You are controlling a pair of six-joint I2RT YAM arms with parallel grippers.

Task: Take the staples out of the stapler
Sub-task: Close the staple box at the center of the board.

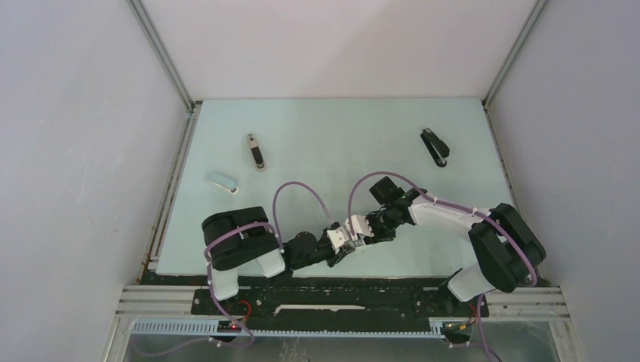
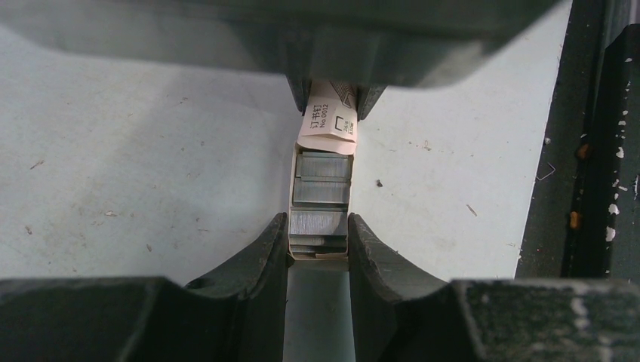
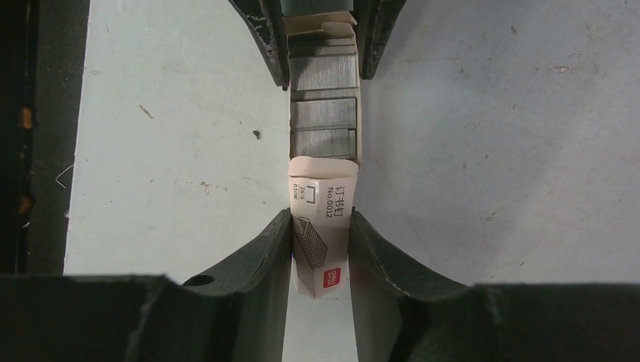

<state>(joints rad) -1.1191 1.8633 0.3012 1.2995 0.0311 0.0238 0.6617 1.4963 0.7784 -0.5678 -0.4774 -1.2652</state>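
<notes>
Close to the near edge, my left gripper [image 2: 318, 225] is clamped on a cardboard tray [image 2: 324, 254] and my right gripper [image 3: 320, 219] on its printed sleeve [image 3: 323, 200]. Grey staples [image 2: 322, 192] show between them (from above, hardly legible). The stapler [image 1: 256, 151] lies far left, apart from both grippers, and a black stapler [image 1: 435, 146] lies far right.

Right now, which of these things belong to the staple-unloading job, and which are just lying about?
Job: slim black stapler with silver top arm; grey metal staple strips in the open pinkish cardboard box.
Lying about: all-black stapler-shaped tool; small pale blue oblong object.
</notes>
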